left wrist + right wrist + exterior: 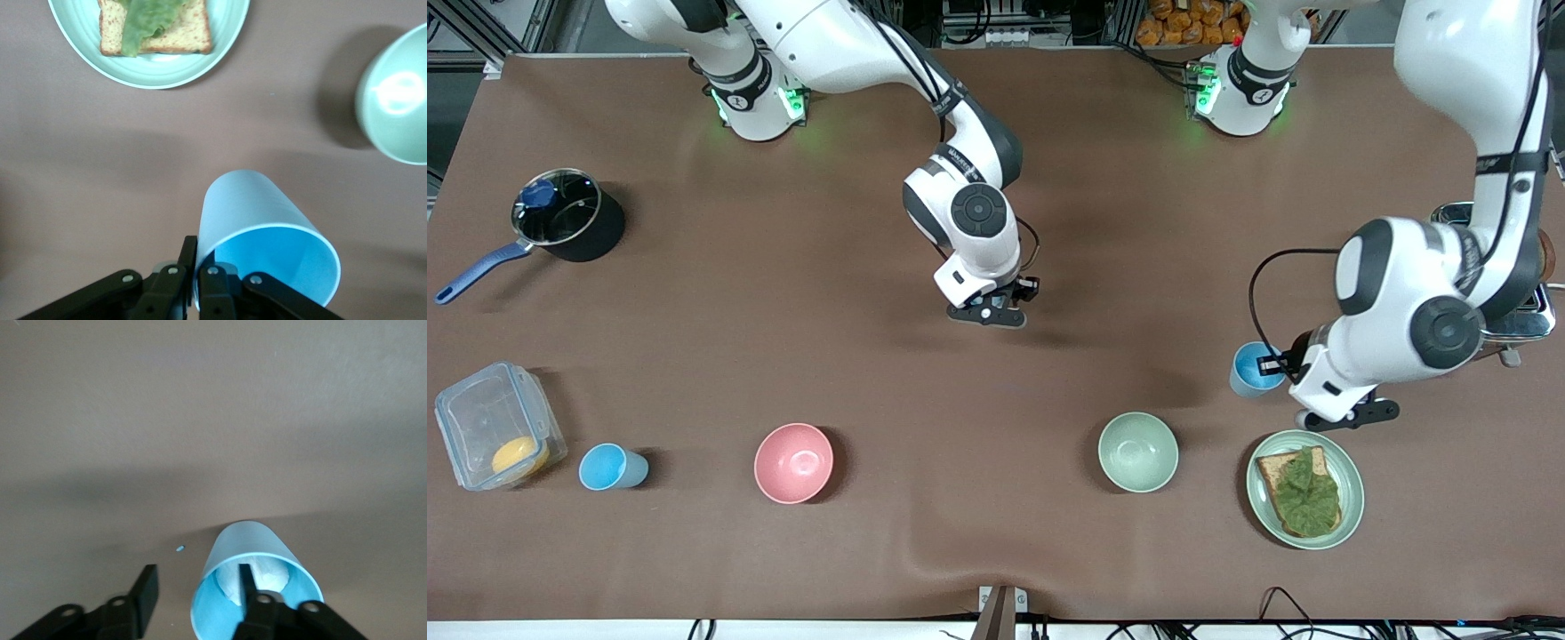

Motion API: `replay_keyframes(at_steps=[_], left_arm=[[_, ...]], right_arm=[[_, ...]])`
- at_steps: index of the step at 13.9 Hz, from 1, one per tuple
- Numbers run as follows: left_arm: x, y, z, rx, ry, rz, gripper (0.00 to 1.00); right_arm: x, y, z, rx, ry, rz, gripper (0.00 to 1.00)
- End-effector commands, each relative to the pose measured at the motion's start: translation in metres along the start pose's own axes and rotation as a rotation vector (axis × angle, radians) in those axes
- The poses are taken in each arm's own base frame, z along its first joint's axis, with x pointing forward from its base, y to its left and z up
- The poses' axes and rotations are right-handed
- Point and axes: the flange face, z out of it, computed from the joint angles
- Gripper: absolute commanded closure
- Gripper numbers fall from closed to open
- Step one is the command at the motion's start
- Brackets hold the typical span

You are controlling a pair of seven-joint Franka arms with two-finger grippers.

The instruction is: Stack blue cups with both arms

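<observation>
Sky-blue tapered plastic cup [267, 227] pinched at the rim by the left gripper [198, 270], one finger [189, 253] outside the wall and the other inside, closed tight on it. Seen toward the left arm's end of the brown table [996, 222], about midway between the edge nearest the front camera and the far edge, just beside the pale green plate [1352, 498] with its slice of bread topped with green leaf [1303, 489]. Lifted off the table.

Pale grey-blue tapered plastic cup with whitish inside [257, 587] at the right gripper [197, 583] over the middle of the table. Fingers spread apart, one finger [245, 577] down inside the cup and the other outside, with the wall between them and not clamped. Hidden under the arm from the front camera.

Third bright blue plastic cup [612, 467] upright near the corner at the right arm's end, along the same near edge, just beside a clear plastic box [498, 425] holding something yellow.

Also along that edge: round pink bowl [793, 462] and round pale green bowl [1137, 452], well apart. Black saucepan with blue handle [560, 218] toward the right arm's end, nearer the bases.
</observation>
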Motion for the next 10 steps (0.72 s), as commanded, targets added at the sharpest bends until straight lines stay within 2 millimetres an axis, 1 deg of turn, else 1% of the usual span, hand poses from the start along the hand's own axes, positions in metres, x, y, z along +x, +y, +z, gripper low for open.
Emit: replay_keyframes(at_steps=[1, 2, 3, 4, 5, 6, 8, 9, 10], left_arm=[[-0.022, 0.028, -0.012, -0.055, -0.031, -0.012, 1.00], [-0.032, 0.051, -0.011, -0.061, -0.039, -0.018, 1.00], [-0.042, 0.075, -0.009, -0.066, -0.049, -0.028, 1.00], [-0.057, 0.105, -0.007, -0.075, -0.062, -0.011, 1.00], [-0.069, 0.127, -0.003, -0.073, -0.071, -0.009, 1.00], [-0.083, 0.154, 0.002, -0.068, -0.080, -0.004, 1.00], [-0.109, 0.208, 0.011, -0.061, -0.088, -0.010, 1.00], [-0.126, 0.235, 0.020, -0.050, -0.099, -0.015, 1.00], [-0.141, 0.259, 0.027, -0.046, -0.103, -0.021, 1.00]], right_arm=[[0.023, 0.017, -0.065, -0.009, -0.005, 0.039, 0.00], [0.040, 0.032, -0.086, -0.015, -0.020, 0.060, 0.00], [0.049, 0.045, -0.104, -0.025, -0.034, 0.053, 0.00], [0.062, 0.059, -0.123, -0.022, -0.036, 0.033, 0.00], [0.077, 0.077, -0.140, -0.013, -0.031, 0.024, 0.00], [0.092, 0.096, -0.157, -0.002, -0.022, 0.019, 0.00], [0.117, 0.138, -0.187, 0.003, -0.022, -0.001, 0.00], [0.129, 0.164, -0.200, -0.004, -0.036, -0.033, 0.00], [0.142, 0.196, -0.211, -0.015, -0.066, -0.085, 0.00]])
